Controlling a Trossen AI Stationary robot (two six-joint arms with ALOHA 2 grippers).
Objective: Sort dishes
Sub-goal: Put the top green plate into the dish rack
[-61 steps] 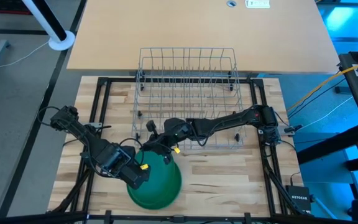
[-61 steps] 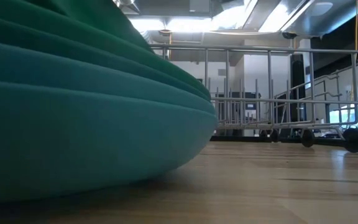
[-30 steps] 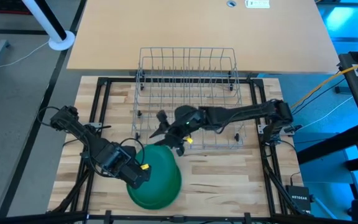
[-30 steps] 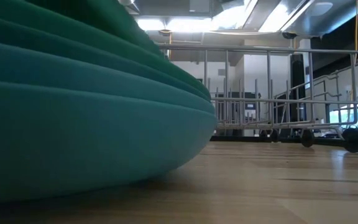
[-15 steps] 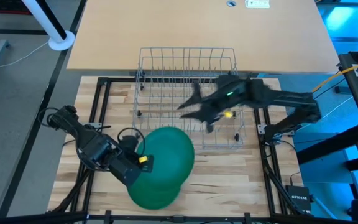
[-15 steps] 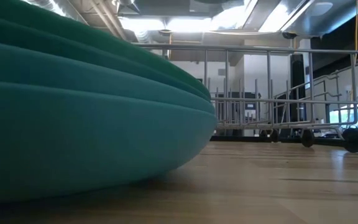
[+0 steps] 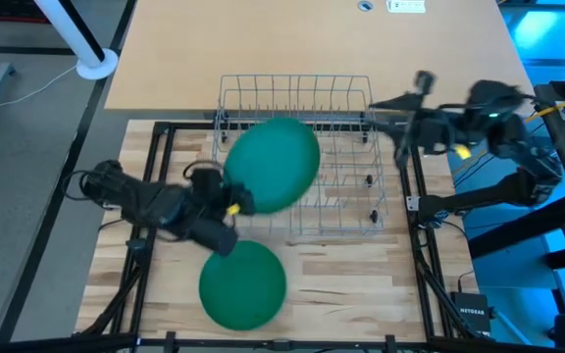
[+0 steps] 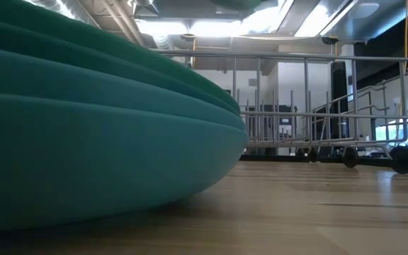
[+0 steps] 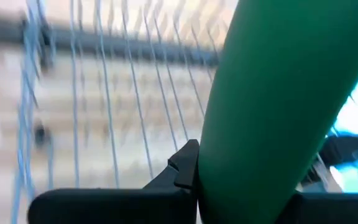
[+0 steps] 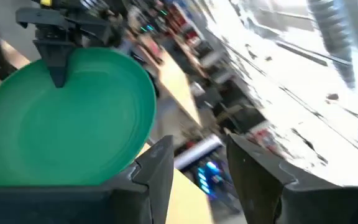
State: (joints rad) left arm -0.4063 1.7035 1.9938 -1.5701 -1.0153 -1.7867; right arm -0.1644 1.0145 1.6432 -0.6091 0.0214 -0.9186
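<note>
One green plate sits clamped at its rim in your left gripper, held up over the wire rack. Your remaining plates lie stacked on the table. Your right gripper hovers beside the rack, fingers spread, empty.

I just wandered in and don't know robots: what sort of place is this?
Probably a robotics lab. Two dark arms work at a wooden table; the left pincer lifts a green plate over a wire rack, with cables alongside.
</note>
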